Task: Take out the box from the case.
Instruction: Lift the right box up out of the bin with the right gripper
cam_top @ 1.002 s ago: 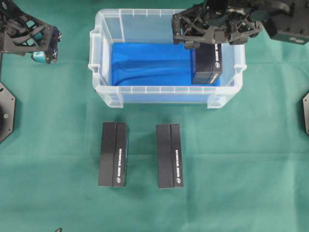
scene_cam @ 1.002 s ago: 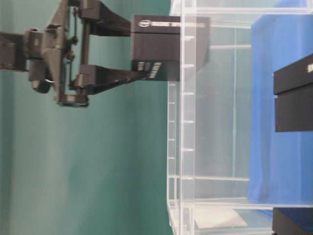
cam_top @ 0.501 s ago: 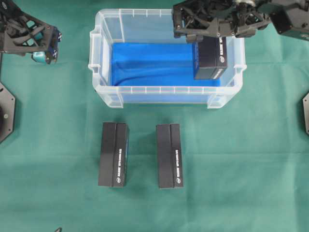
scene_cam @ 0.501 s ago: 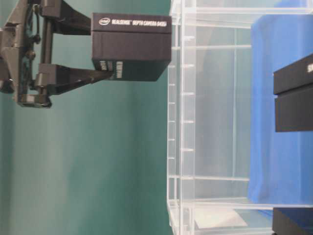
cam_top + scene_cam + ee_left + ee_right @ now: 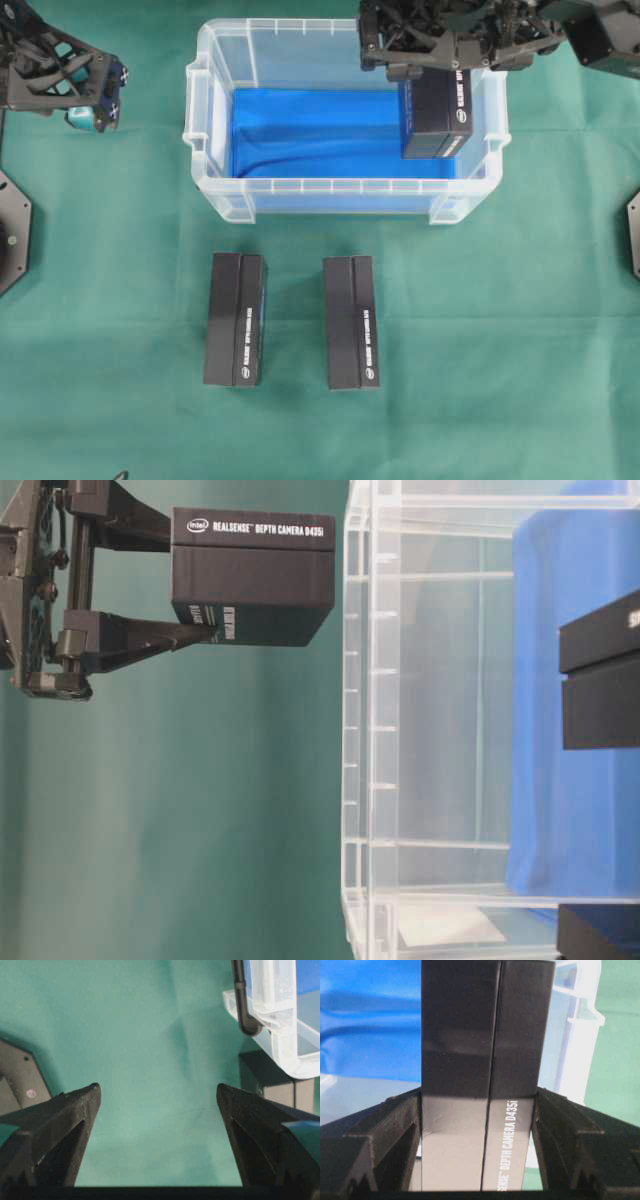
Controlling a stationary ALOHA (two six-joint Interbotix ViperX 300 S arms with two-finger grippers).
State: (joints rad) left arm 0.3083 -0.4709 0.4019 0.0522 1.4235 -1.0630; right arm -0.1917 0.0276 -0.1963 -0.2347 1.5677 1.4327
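Clear translucent case (image 5: pixel 205 180) with bright blue lining, upper centre, on a green cloth (image 5: pixel 500 330). Black boxes (image 5: pixel 236 318) with white lettering, lower centre; another black box (image 5: pixel 436 115) at upper right.

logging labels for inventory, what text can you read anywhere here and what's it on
"intel REALSENSE DEPTH CAMERA D435i": side of the held box, table-level view.
"SENSE DEPTH CAMERA D435i": same box in the right wrist view, the start cut off.
White print on the box's end, table-level view: too blurred to read.
White print on the two boxes on the table, left one and right one: too small to read.
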